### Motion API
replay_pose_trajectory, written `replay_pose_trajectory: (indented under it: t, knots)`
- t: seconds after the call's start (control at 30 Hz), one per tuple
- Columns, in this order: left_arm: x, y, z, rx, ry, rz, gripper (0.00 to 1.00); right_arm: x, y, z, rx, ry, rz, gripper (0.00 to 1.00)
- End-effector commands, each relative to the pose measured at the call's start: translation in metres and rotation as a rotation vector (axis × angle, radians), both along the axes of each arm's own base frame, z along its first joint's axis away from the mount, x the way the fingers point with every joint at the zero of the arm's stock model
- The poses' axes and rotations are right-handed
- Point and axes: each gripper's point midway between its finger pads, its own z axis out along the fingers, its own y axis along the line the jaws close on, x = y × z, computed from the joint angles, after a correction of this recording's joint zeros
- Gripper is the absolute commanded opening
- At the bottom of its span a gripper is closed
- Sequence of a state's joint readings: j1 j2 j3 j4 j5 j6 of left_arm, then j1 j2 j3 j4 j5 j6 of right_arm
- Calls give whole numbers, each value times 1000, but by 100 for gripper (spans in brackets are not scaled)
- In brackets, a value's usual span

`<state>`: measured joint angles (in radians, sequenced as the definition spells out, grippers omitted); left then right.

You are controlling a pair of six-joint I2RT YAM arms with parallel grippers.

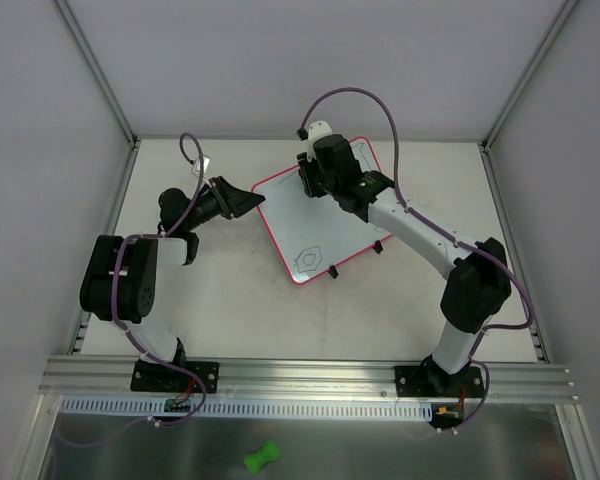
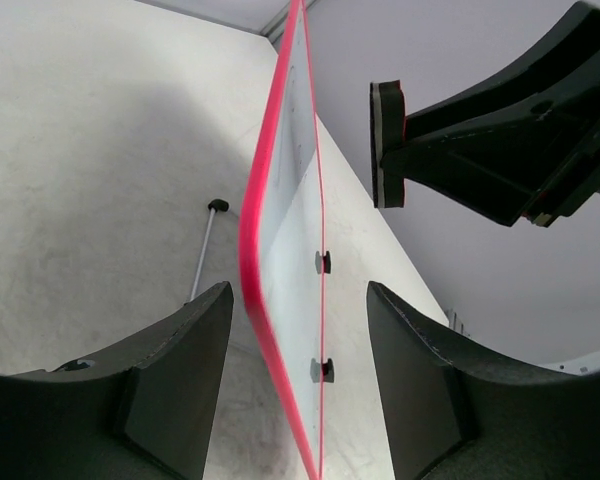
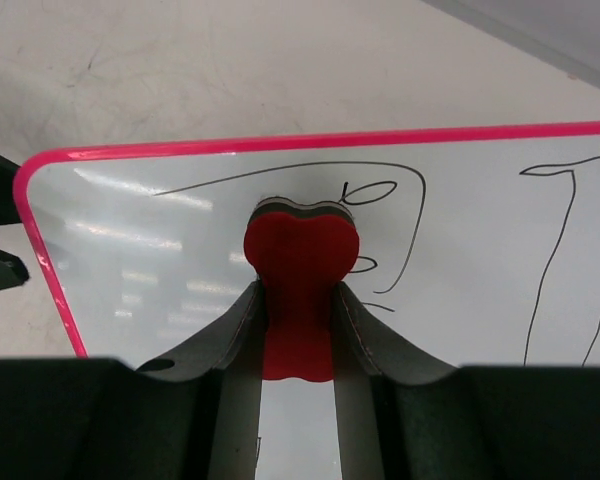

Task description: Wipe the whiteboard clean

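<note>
Right gripper (image 3: 298, 295) clenches red eraser (image 3: 300, 250) flat on marked whiteboard (image 1: 315, 218), near table's (image 1: 230, 310) far edge. Left gripper (image 2: 298, 300) gapes astride its edge, likely steadying.

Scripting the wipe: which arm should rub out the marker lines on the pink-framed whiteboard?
Right: the right gripper is shut on the red bone-shaped eraser at the scribbled-on pink-framed whiteboard; the left gripper is open at the board's edge.

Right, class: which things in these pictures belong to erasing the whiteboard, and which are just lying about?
Belong to the job:
whiteboard with marker doodles
red eraser, held by the right gripper
left gripper, open astride the board's edge

Lying about:
green bone-shaped thing, at the bottom of the top view
</note>
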<state>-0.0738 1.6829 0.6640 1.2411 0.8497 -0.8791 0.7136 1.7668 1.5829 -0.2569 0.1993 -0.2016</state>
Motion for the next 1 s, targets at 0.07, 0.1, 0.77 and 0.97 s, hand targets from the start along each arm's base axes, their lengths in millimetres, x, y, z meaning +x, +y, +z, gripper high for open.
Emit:
replay_pose_trajectory:
  t: [0.07,0.1,0.77,0.97]
  knots:
    - [17,-15,28,20,-123,-1,57,2,5,59,31,-103,67,0]
    - [19,-17,25,16,-114,-3,56,2,5,57,28,-92,72,0]
    - [11,-23,3,15,-86,-19,43,-7,53,37,17,-53,212,0]
    - [7,-22,-1,25,-76,-17,39,-9,62,30,-3,-51,219,0]
